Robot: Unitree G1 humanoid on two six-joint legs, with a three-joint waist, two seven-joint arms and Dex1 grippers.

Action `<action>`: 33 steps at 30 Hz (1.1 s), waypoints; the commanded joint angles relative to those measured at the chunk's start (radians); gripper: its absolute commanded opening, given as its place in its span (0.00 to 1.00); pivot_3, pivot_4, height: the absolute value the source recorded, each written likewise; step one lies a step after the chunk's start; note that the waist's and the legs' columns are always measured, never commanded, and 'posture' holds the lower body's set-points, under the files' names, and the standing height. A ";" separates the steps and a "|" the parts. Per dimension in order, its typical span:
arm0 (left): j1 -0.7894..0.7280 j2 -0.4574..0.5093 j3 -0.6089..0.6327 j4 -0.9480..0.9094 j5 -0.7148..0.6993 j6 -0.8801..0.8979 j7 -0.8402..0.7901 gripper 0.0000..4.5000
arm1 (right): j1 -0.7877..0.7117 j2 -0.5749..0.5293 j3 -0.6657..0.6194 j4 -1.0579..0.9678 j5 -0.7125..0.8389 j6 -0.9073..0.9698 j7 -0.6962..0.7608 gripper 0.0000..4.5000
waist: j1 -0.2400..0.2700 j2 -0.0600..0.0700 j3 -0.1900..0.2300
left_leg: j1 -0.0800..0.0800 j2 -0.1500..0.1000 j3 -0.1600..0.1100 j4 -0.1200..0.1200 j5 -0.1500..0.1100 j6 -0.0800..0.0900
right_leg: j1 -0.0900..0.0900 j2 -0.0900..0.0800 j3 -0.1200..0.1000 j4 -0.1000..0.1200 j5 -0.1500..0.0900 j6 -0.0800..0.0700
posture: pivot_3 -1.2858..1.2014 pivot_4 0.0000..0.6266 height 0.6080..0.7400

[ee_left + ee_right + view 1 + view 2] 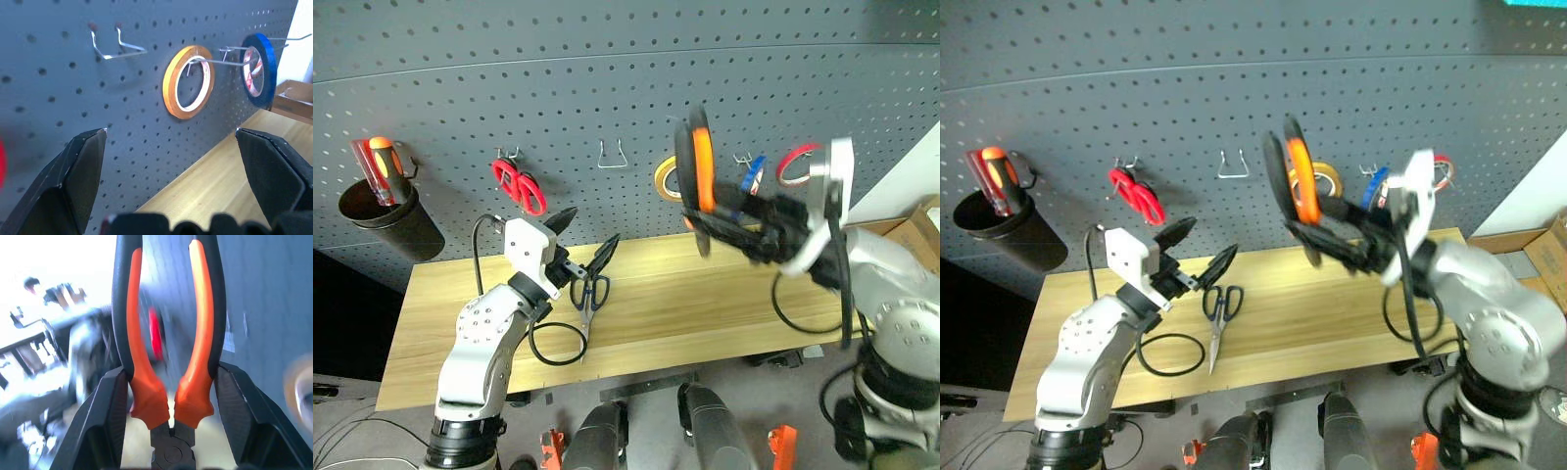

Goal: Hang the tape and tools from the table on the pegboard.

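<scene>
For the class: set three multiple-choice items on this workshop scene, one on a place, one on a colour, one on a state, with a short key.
1. Where do the dark-handled scissors lie?
A. on the table
B. on a pegboard hook
C. in the black cup

2. What colour is the tape ring beside the blue tape on the pegboard?
A. green
B. yellow
C. white

3. What is the right gripper doing?
A. hanging open
B. gripping a screwdriver
C. gripping the pliers

Key: A, they rest on the wooden top; B, a yellow ring hangs there; C, its fingers clamp the orange-and-black handles.
</scene>
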 commanded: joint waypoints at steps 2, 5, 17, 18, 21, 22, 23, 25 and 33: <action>0.055 -0.046 -0.003 -0.111 0.066 -0.090 0.093 1.00 | -0.146 0.018 0.148 0.098 -0.174 -0.170 -0.057 0.47 | 0.011 -0.001 -0.001 | -0.002 0.000 0.000 0.000 0.000 -0.001 | -0.002 0.000 0.000 0.000 0.000 0.000 | 0.49 0.39 1.00; 0.118 -0.057 -0.008 -0.139 0.093 -0.112 0.118 1.00 | -0.211 0.061 0.184 0.143 -0.212 -0.233 -0.078 0.47 | 0.031 -0.001 -0.001 | -0.004 0.000 0.000 0.000 0.000 -0.001 | -0.006 -0.001 0.000 0.001 0.000 -0.001 | 0.50 0.38 1.00; 0.223 -0.153 -0.025 -0.125 0.165 -0.303 0.214 1.00 | -0.329 0.234 0.361 0.485 -0.550 -0.687 -0.137 0.47 | 0.060 -0.004 -0.006 | -0.005 -0.001 0.002 0.000 0.001 -0.002 | -0.008 -0.001 -0.002 0.002 0.001 -0.003 | 0.52 0.32 1.00; 0.225 -0.155 -0.027 -0.122 0.168 -0.309 0.217 1.00 | -0.334 0.244 0.365 0.517 -0.573 -0.724 -0.143 0.47 | 0.062 -0.005 -0.007 | -0.005 -0.001 0.002 0.000 0.001 -0.002 | -0.008 -0.001 -0.002 0.002 0.001 -0.003 | 0.52 0.32 1.00; 0.224 -0.158 -0.037 -0.114 0.177 -0.319 0.223 1.00 | -0.348 0.271 0.362 0.594 -0.614 -0.801 -0.155 0.47 | 0.063 -0.005 -0.007 | -0.005 -0.001 0.002 0.000 0.001 -0.002 | -0.008 -0.001 -0.002 0.002 0.001 -0.003 | 0.52 0.32 1.00; 0.224 -0.158 -0.042 -0.113 0.181 -0.319 0.224 1.00 | -0.355 0.286 0.359 0.631 -0.631 -0.828 -0.172 0.47 | 0.062 -0.005 -0.007 | -0.005 -0.001 0.002 0.000 0.001 -0.003 | -0.008 -0.001 -0.002 0.002 0.001 -0.003 | 0.52 0.32 1.00; 0.224 -0.159 -0.045 -0.112 0.183 -0.320 0.225 1.00 | -0.359 0.300 0.355 0.662 -0.640 -0.850 -0.182 0.47 | 0.062 -0.005 -0.007 | -0.005 -0.001 0.003 0.000 0.001 -0.003 | -0.008 -0.001 -0.002 0.002 0.001 -0.003 | 0.52 0.32 1.00; 0.224 -0.158 -0.050 -0.112 0.186 -0.317 0.228 1.00 | -0.361 0.316 0.358 0.715 -0.667 -0.893 -0.195 0.47 | 0.061 -0.005 -0.007 | -0.005 -0.001 0.003 0.000 0.002 -0.003 | -0.009 0.000 -0.002 0.003 0.001 -0.003 | 0.52 0.33 1.00; 0.252 -0.155 -0.046 -0.094 0.166 -0.296 0.229 1.00 | -0.353 0.378 0.322 0.883 -0.688 -0.991 -0.238 0.47 | 0.060 -0.005 -0.007 | -0.005 -0.001 0.003 0.000 0.002 -0.004 | -0.010 0.001 -0.002 0.003 0.001 -0.003 | 0.53 0.35 1.00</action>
